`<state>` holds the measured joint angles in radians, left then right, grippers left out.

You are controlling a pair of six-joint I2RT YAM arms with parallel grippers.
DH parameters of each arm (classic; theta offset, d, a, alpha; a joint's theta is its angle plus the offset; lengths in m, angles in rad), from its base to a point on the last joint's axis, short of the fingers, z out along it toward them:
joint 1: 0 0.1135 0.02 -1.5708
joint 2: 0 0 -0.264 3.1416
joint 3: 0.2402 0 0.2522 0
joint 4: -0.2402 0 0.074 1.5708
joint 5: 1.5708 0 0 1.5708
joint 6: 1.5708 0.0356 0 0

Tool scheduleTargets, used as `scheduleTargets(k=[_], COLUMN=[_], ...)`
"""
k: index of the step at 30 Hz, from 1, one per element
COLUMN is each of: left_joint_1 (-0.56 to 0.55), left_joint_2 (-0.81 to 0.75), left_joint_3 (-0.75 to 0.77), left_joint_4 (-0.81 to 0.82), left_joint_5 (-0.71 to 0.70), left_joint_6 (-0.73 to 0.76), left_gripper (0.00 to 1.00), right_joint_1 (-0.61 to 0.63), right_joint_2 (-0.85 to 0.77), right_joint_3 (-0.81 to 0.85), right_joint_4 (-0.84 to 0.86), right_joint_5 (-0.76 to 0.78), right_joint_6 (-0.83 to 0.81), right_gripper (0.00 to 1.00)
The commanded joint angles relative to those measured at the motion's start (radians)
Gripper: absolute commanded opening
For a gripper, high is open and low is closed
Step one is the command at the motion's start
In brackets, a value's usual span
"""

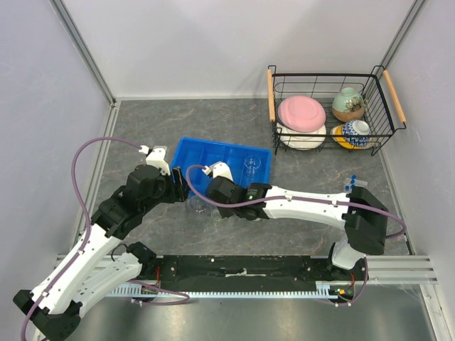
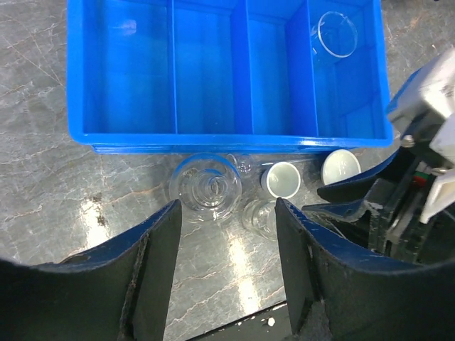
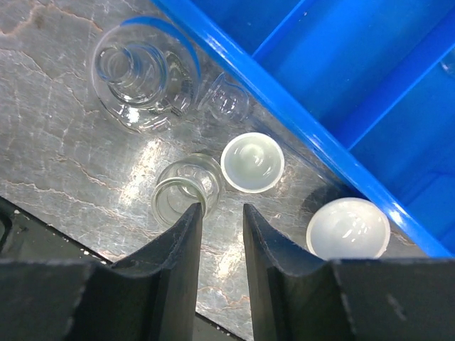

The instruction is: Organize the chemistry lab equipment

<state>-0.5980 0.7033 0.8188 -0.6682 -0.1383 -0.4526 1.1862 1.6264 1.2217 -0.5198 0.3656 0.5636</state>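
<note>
Just outside the near wall of the blue tray (image 2: 227, 138) stand a clear glass flask (image 2: 205, 186), a small beaker (image 2: 257, 214), a smaller glass (image 2: 244, 167) and two white dishes (image 2: 282, 179) (image 2: 340, 167). Another beaker (image 2: 334, 35) sits in the tray's right compartment. My left gripper (image 2: 227, 209) hovers open on the near side of the flask and small beaker, with nothing held between its fingers. My right gripper (image 3: 222, 209) is open a little, also holding nothing. Its left fingertip (image 3: 193, 213) overlaps the rim of the small beaker (image 3: 186, 188), near a dish (image 3: 252, 162).
A wire basket (image 1: 330, 131) at the back right holds a pink plate (image 1: 301, 111) and patterned bowls (image 1: 348, 103). Blue-capped tubes (image 1: 351, 183) show beside the right arm. The two grippers crowd together at the tray's near edge (image 1: 213, 181). Grey walls bound the table.
</note>
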Motion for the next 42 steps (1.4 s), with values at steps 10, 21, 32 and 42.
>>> scheduleTargets(k=[10, 21, 32, 42], left_joint_1=[-0.002, -0.002, -0.002, -0.002], left_joint_2=[-0.014, -0.014, -0.008, -0.004], left_joint_3=[0.013, 0.013, 0.013, 0.016], left_joint_4=[-0.002, -0.002, -0.002, -0.001], left_joint_5=[-0.035, -0.037, -0.034, -0.030], left_joint_6=[-0.017, -0.015, -0.015, -0.012], left_gripper=[0.63, 0.63, 0.63, 0.63], right_joint_1=[0.024, 0.029, 0.027, 0.027], right_joint_2=[0.061, 0.076, 0.098, 0.107], right_joint_3=[0.019, -0.014, -0.028, -0.039], right_joint_4=[0.069, 0.099, 0.112, 0.119], right_joint_5=[-0.024, -0.039, -0.048, -0.062], right_joint_6=[0.032, 0.042, 0.044, 0.055], right_gripper=[0.40, 0.39, 0.33, 0.00])
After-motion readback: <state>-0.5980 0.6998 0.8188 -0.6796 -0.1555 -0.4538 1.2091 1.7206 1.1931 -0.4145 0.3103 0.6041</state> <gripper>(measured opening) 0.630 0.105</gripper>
